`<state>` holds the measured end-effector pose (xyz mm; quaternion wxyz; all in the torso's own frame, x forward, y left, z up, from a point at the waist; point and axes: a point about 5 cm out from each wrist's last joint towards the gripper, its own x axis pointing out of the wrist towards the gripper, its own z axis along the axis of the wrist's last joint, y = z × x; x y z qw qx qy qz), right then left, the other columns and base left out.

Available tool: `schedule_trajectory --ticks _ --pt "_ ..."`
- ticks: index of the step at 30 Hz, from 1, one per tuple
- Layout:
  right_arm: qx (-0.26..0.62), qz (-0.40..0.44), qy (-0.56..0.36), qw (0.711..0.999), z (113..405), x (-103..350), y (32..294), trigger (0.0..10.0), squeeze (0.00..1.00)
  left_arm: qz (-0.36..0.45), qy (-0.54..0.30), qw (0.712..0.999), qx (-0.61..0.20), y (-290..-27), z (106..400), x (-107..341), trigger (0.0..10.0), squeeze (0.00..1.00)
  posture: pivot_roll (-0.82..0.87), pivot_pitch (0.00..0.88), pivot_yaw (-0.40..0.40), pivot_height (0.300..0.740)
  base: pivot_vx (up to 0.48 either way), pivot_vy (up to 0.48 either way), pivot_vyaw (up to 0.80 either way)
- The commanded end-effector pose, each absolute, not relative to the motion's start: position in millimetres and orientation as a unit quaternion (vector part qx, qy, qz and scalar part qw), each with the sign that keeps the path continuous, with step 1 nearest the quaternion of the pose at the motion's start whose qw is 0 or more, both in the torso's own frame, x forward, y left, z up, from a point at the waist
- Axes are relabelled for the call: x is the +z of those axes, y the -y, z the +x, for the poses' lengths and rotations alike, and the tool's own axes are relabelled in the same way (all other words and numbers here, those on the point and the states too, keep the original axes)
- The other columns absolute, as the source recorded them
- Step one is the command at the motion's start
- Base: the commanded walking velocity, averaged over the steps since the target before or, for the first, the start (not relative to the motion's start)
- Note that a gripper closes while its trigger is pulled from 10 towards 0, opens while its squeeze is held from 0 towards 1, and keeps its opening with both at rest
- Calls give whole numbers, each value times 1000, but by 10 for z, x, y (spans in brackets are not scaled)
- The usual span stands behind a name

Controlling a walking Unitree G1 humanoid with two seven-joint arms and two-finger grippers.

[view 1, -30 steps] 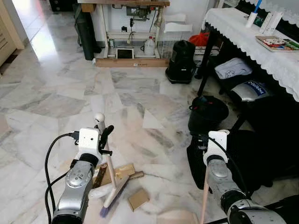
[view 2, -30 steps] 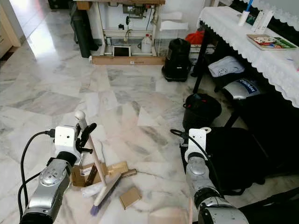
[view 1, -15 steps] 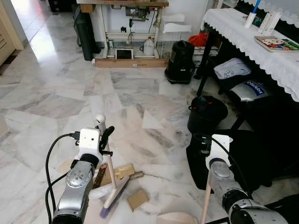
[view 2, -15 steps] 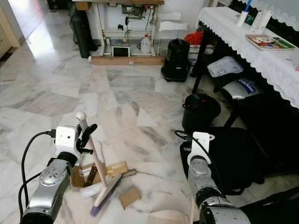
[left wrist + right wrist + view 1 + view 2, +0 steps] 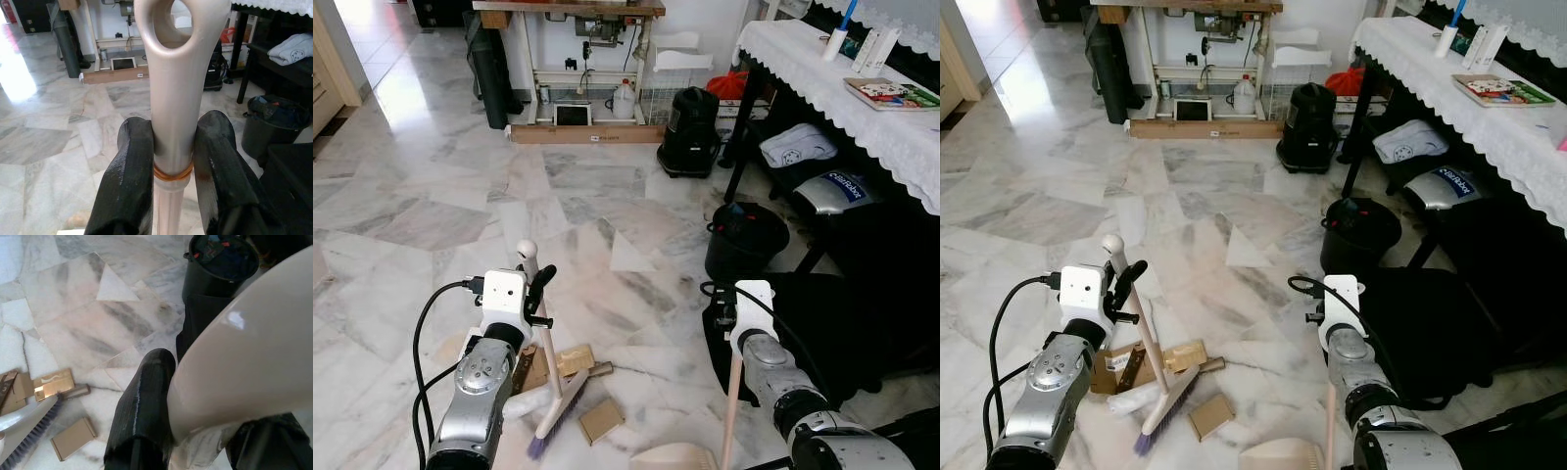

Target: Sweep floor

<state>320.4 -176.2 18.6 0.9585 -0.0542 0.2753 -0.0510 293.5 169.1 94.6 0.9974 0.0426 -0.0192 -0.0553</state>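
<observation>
My left gripper (image 5: 536, 294) is shut on the pale broom handle (image 5: 176, 88), just below its looped top. The handle slants down to the broom head (image 5: 558, 416), whose bristles rest on the marble floor among cardboard scraps (image 5: 602, 419) and a brown and gold box piece (image 5: 560, 362). My right gripper (image 5: 205, 396) is shut on the cream dustpan handle (image 5: 244, 357), with one black finger (image 5: 146, 396) pressed against it. That handle (image 5: 729, 411) runs down to the dustpan (image 5: 671, 455) on the floor, just right of the scraps.
A black bin (image 5: 747, 240) stands ahead of my right arm, with black bags (image 5: 822, 323) beside it under a table covered in white lace cloth (image 5: 901, 127). A black vacuum (image 5: 693, 117) and a sewing table (image 5: 587, 59) stand at the back. Open marble floor lies to the left.
My right arm has shifted a little left with the dustpan handle, and the dustpan's edge now sits closer to the scraps. The left gripper and broom have held still.
</observation>
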Motion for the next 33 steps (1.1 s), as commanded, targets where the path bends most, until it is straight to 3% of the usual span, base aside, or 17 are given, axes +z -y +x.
schedule_trajectory --ticks 1,22,33 --pt "-50 -59 -317 945 3059 13 1746 10000 0 42 31 997 -64 -1659 2957 1007 10000 0 33 19 -62 740 0 0 0" --pt "-118 -24 -155 981 3306 428 1877 10000 0 42 28 996 -67 -1658 2960 1003 10000 0 30 35 -59 740 0 0 0" --pt "-112 -35 -146 982 3304 433 1860 10000 0 41 26 996 -68 -1649 2957 997 10000 0 33 36 -60 740 0 0 0"
